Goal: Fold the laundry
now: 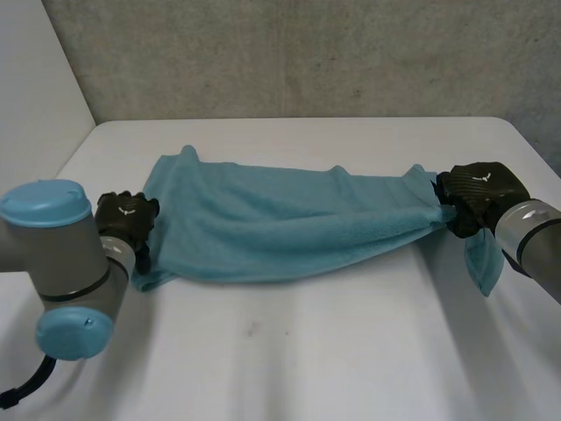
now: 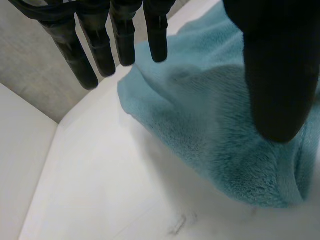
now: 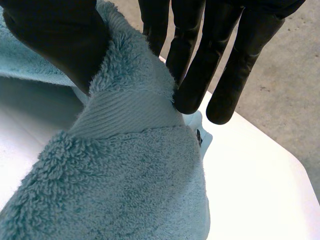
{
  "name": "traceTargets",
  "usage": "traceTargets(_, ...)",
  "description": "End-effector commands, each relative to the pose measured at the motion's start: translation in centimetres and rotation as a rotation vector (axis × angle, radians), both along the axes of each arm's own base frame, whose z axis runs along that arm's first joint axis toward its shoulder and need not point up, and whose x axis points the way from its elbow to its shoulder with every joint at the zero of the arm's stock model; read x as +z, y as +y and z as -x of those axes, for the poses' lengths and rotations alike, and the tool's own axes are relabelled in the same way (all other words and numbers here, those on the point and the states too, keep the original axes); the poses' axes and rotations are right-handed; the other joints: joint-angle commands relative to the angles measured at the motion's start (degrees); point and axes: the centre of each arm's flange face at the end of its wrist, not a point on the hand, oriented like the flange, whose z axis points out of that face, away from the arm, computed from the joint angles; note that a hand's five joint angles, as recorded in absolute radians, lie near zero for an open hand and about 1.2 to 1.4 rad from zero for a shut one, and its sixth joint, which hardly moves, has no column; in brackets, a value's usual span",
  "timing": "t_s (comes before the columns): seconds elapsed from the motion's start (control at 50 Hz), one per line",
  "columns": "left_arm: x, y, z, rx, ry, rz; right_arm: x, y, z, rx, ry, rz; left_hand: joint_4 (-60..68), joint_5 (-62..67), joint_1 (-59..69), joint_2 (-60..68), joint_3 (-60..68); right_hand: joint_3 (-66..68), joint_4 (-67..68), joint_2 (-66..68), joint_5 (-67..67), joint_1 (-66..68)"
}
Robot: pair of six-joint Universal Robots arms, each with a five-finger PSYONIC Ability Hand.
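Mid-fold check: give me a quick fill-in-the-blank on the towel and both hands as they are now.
1. The teal towel lies stretched across the white ___.
2. The right hand pinches a towel end between fingers and ___.
3. The left hand, fingers straight, holds ___.
Missing: table; thumb; nothing.

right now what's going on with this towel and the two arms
A two-armed robot is handling a teal towel stretched across the white table. Its right hand pinches the towel's right end between thumb and fingers, a corner hanging below. Its left hand is at the left end with fingers straight, not gripping. The towel looks rumpled, not neatly folded.
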Motion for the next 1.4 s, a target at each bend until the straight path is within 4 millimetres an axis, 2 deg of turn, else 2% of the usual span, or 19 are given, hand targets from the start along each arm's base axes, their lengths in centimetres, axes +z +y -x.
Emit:
traceTargets(0.02, 2.8, 2.5, -0.7, 0.011, 0.078, 0.034, -0.7, 0.0, -0.2, 0.013, -0.004, 0.006, -1.9, -1.3, -2.6, -2.0, -2.3, 12.0, 11.7, 12.7, 13.5, 24.4)
traceTargets(0.06, 3.1, 2.9, -0.9, 0.023, 0.114, 0.029, -0.7, 0.0, -0.2, 0.013, -0.004, 0.007, 0.1, 0.7, -0.6, 0.0, -0.2, 12.0, 11.7, 12.7, 13.5, 24.4)
traceTargets(0.1, 2.8, 3.8, -1.4, 0.059, 0.16, -0.018, -0.8, 0.0, -0.2, 0.015, -0.004, 0.003, 11.2, 11.7, 10.4, 11.1, 10.8, 12.0, 11.7, 12.7, 13.5, 24.4)
traceTargets(0.22, 2.3, 4.6, -2.3, 0.107, 0.187, -0.118, -0.9, 0.0, -0.2, 0.015, -0.004, 0.004, 12.2, 12.8, 11.5, 12.2, 11.9, 12.0, 11.7, 12.7, 13.5, 24.4)
traceTargets(0.36, 1.3, 3.3, -3.4, 0.15, 0.241, -0.171, -1.2, 0.3, -0.3, 0.019, -0.002, -0.008, 19.8, 20.4, 19.0, 19.7, 19.4, 12.0, 11.7, 12.7, 13.5, 24.4)
traceTargets(0.84, -2.1, 0.4, -2.7, 0.102, 0.248, -0.248, -1.5, 0.4, -0.4, 0.045, -0.009, -0.009, 18.3, 18.9, 17.6, 18.2, 17.9, 12.0, 11.7, 12.7, 13.5, 24.4)
traceTargets(0.94, -2.4, -0.2, -2.6, 0.101, 0.246, -0.246, -1.6, 0.4, -0.4, 0.046, -0.009, -0.01, 23.0, 23.6, 22.3, 22.9, 22.6, 12.0, 11.7, 12.7, 13.5, 24.4)
traceTargets(0.98, -2.1, -0.6, -2.5, 0.101, 0.252, -0.232, -1.6, 0.4, -0.4, 0.048, -0.01, -0.01, 42.5, 43.1, 41.8, 42.5, 42.2, 12.0, 11.7, 12.7, 13.5, 24.4)
traceTargets(1.0, -2.1, -0.6, -2.5, 0.101, 0.252, -0.232, -1.6, 0.4, -0.4, 0.048, -0.01, -0.01, 42.7, 43.2, 41.9, 42.6, 42.3, 12.0, 11.7, 12.7, 13.5, 24.4)
traceTargets(1.02, -2.0, -0.7, -2.5, 0.101, 0.254, -0.223, -1.6, 0.4, -0.4, 0.046, -0.01, -0.01, 58.8, 59.4, 58.1, 58.8, 58.5, 12.0, 11.7, 12.7, 13.5, 24.4)
traceTargets(1.1, -1.3, -1.1, -2.5, 0.106, 0.26, -0.186, -1.6, 0.3, -0.3, 0.045, -0.01, -0.009, 62.0, 62.6, 61.3, 61.9, 61.6, 12.0, 11.7, 12.7, 13.5, 24.4)
traceTargets(1.14, 0.2, -1.3, -2.9, 0.129, 0.264, -0.137, -1.4, 0.3, -0.4, 0.047, -0.008, -0.003, 62.0, 62.6, 61.3, 61.9, 61.6, 12.0, 11.7, 12.7, 13.5, 24.4)
traceTargets(1.16, 0.2, -1.3, -2.9, 0.129, 0.264, -0.137, -1.4, 0.3, -0.4, 0.047, -0.008, -0.003, 62.0, 62.6, 61.3, 61.9, 61.6, 12.0, 11.7, 12.7, 13.5, 24.4)
traceTargets(1.2, 2.4, -1.2, -3.2, 0.148, 0.272, -0.067, -1.2, 0.1, -0.4, 0.05, -0.007, 0.004, 62.0, 62.6, 61.3, 61.9, 61.6, 12.0, 11.7, 12.7, 13.5, 24.4)
traceTargets(1.26, 3.4, -1.2, -3.4, 0.153, 0.28, -0.037, -1.0, 0.1, -0.3, 0.044, -0.005, 0.005, 62.0, 62.6, 61.3, 61.9, 61.6, 12.0, 11.7, 12.7, 13.5, 24.4)
traceTargets(1.3, 5.0, -1.1, -3.7, 0.151, 0.285, 0.002, -0.4, -0.1, 0.0, 0.038, 0.009, 0.013, 62.0, 62.6, 61.3, 61.9, 61.6, 12.0, 11.7, 12.7, 13.5, 24.4)
traceTargets(1.32, 5.0, -1.1, -3.8, 0.151, 0.285, 0.002, -0.4, -0.1, 0.1, 0.038, 0.009, 0.013, 62.0, 62.6, 61.3, 61.9, 61.6, 12.0, 11.7, 12.7, 13.5, 24.4)
traceTargets(1.36, 6.2, -0.6, -4.1, 0.142, 0.246, 0.03, 0.0, 0.3, 0.8, 0.034, 0.052, -0.023, 62.0, 62.6, 61.3, 61.9, 61.6, 12.0, 11.7, 12.7, 13.5, 24.4)
traceTargets(1.4, 6.6, -0.3, -4.4, 0.134, 0.194, 0.034, 0.2, 0.6, 1.3, 0.034, 0.09, -0.051, 62.0, 62.6, 61.3, 61.9, 61.6, 12.0, 11.7, 12.7, 13.5, 24.4)
